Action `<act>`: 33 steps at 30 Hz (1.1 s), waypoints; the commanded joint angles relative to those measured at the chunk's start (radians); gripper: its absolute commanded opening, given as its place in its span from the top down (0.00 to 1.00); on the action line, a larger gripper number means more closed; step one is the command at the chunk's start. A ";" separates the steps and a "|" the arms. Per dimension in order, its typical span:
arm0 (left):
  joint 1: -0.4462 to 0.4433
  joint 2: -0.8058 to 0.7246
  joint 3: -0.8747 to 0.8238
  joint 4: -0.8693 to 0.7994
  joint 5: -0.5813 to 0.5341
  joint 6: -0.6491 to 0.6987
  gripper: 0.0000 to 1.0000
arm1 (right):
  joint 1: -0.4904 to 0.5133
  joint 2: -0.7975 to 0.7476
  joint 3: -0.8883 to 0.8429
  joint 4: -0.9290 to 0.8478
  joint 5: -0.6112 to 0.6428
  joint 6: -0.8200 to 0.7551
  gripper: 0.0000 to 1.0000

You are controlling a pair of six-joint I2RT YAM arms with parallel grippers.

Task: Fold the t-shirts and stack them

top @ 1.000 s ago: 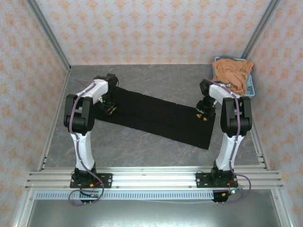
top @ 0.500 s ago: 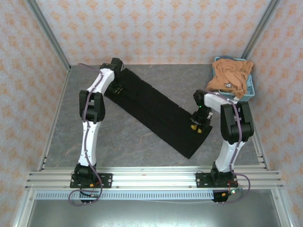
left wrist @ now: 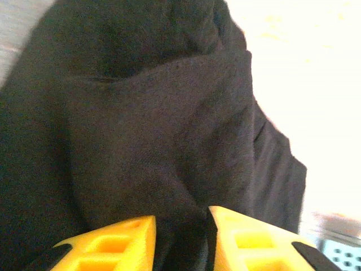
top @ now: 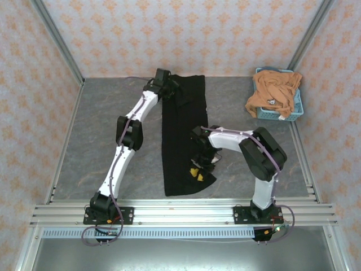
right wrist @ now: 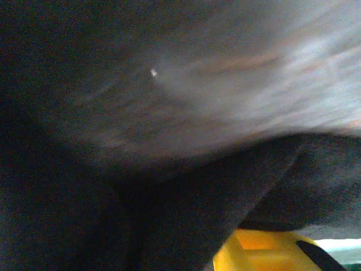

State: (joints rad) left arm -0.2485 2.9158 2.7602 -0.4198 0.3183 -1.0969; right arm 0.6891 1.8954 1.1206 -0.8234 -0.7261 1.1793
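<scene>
Top external view showed two t-shirts. Nearest, the black t-shirt (top: 177,141) lay on the grey surface (top: 96,113) as one long, narrow folded strip. Its long axis ran from near the front rail straight toward the back wall. The right jaws sat at its near end, on the strip's right edge. Right wrist view was blurred, with black cloth over one yellow finger (right wrist: 265,251), so their closure could not be told. At the far end, the left jaws were opening over the cloth, their two yellow fingers (left wrist: 113,245) apart. Far right, the orange-tan t-shirt (top: 274,90) lay heaped in the one blue basket (top: 282,116), well apart.
</scene>
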 commanded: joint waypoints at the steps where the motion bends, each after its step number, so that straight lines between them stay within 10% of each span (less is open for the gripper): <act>1: 0.003 0.069 0.049 0.137 0.006 -0.099 0.67 | 0.007 0.121 0.020 0.226 0.146 0.093 0.70; 10: 0.040 -0.055 0.079 0.137 0.001 -0.085 0.42 | 0.006 -0.085 -0.025 0.176 0.248 0.252 0.66; 16: 0.059 -0.318 0.023 -0.194 0.011 0.108 0.38 | -0.008 -0.351 -0.077 0.096 0.350 0.368 0.58; 25: 0.032 -1.085 -1.078 -0.503 0.026 0.355 0.49 | -0.124 -0.509 -0.105 -0.004 0.339 -0.197 0.47; 33: -0.079 -1.468 -1.807 -0.522 0.301 0.514 0.49 | -0.020 -0.441 -0.120 -0.143 0.262 -0.426 0.43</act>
State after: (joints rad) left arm -0.2707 1.4757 1.0824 -0.8692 0.4927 -0.6807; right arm 0.6285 1.4281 1.0183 -0.8967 -0.4324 0.8692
